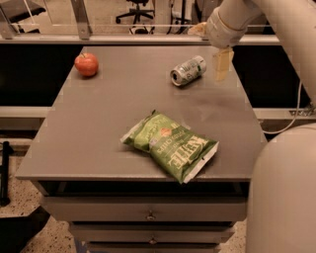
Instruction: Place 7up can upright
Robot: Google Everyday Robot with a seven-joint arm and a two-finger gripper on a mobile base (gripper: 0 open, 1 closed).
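Nearest the camera, the front of the grey table (98, 163) showed its drawers (150, 216), and the robot's pale body (284, 197) filled the lower right corner. On the near half of the tabletop lay a green chip bag (170, 148), flat and slanted, well apart from everything further back. Beyond it, on the far right part of the top, the 7up can (188, 70) lay on its side, its silver end turned toward the near left and its body running off toward the far right. Just beside it on the right hung the gripper (222, 63), pointing down from the arm (256, 15) that reached in from the upper right; it was apart from the can and carried nothing, and it was spread wide open. Across the table on the far left sat a red apple (86, 64), well clear of the work. The step in hand looked like the approach, with no grasp yet made. The next move would probably call for shifting the gripper left over the can, lining it up across the can's round body, lowering, closing on it, then lifting and tipping it so that it stood on its base.
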